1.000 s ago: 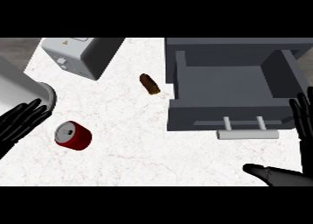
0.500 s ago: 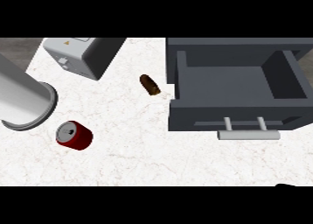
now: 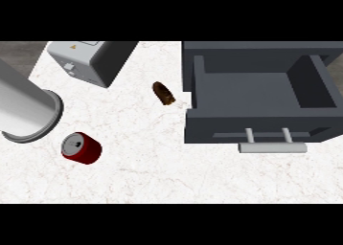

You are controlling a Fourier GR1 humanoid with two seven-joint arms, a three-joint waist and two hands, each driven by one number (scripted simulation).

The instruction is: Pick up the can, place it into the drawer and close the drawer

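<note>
The red can [image 3: 81, 148] stands upright on the white marble counter [image 3: 153, 172], at the left, with its grey top facing up. At the right, the dark grey drawer [image 3: 263, 127] stands pulled open and empty, its pale handle [image 3: 270, 146] toward me. A grey cylinder stands at the left edge, and its round end sits just above and left of the can. Neither black hand shows in the head view.
A small brown object [image 3: 164, 92] lies on the counter between the can and the drawer's left wall. A grey box-shaped appliance [image 3: 89, 60] stands at the back left.
Both black hands, at the left and right edges a second ago, have gone out of view. The grey cylinder at the left has stayed in place.
</note>
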